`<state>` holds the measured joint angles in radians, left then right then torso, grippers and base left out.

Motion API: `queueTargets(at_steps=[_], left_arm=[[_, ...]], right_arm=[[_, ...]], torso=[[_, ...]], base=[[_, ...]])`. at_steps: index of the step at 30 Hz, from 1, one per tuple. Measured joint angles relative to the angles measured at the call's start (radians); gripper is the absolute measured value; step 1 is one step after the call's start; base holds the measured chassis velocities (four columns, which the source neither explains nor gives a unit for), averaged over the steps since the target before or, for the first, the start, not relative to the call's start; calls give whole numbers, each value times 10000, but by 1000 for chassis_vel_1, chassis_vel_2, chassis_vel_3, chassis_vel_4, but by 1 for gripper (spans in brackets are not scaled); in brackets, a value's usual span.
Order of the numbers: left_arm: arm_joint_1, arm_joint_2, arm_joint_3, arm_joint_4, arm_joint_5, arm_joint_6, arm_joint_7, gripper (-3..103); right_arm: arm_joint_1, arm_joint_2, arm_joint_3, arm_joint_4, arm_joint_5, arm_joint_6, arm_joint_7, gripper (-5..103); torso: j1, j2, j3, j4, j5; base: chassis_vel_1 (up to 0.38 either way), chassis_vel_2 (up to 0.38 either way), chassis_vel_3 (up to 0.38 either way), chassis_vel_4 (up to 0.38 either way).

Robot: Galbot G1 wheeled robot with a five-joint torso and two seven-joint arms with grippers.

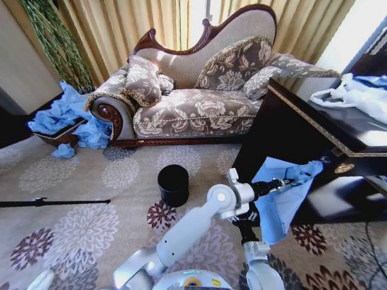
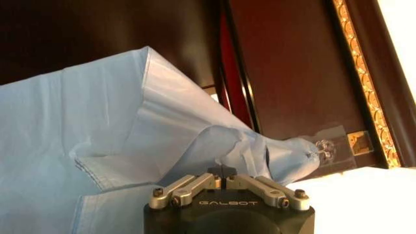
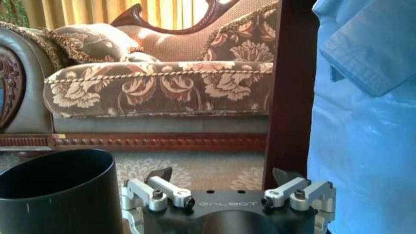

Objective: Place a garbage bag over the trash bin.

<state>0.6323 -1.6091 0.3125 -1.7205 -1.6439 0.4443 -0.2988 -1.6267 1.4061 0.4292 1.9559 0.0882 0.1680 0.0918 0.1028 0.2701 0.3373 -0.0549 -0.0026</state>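
The black trash bin (image 1: 173, 184) stands upright on the patterned carpet in front of the sofa. My left arm reaches across to the right, and the left gripper (image 1: 292, 179) is shut on the top edge of the light-blue garbage bag (image 1: 279, 202), which hangs down beside the dark cabinet. In the left wrist view the left gripper (image 2: 221, 176) pinches a fold of the garbage bag (image 2: 97, 126). My right arm (image 1: 257, 257) sits low beneath the left forearm. The right gripper (image 3: 222, 174) is open and holds nothing, with the trash bin (image 3: 58, 187) on one side and the garbage bag (image 3: 364, 122) on the other.
A dark wooden cabinet (image 1: 314, 142) stands at the right with a white plastic bag (image 1: 354, 96) on top. The floral sofa (image 1: 193, 112) lies behind the bin. A heap of blue bags (image 1: 63, 115) sits far left. A black rod (image 1: 54, 202) lies on the carpet.
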Motion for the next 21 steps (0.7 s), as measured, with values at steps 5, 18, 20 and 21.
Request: queueTargets(at_steps=[5,18,20,21], left_arm=[[21,37,-52,-110,26,-12,-45,0],[151,491,-657,-731,222,814,-1644,0],[189,587,-689,-810,191,863,-1689,0],[227,689,-708,-891,170,903,-1721,0]], right_arm=[[46,-20,-13,-33,0,0,6,100],[191,-187,7,-154,170,0,22,100],[186,-189,9,-158,185,0,22,100],[171,-189,19,-165,197,3,22,100]], torso=[[0,0,0,-1,0],[0,0,0,0,-1],[0,0,0,0,-1],[0,0,0,0,-1]], base=[[0,0,0,0],[0,0,0,0],[0,0,0,0],[0,0,0,0]])
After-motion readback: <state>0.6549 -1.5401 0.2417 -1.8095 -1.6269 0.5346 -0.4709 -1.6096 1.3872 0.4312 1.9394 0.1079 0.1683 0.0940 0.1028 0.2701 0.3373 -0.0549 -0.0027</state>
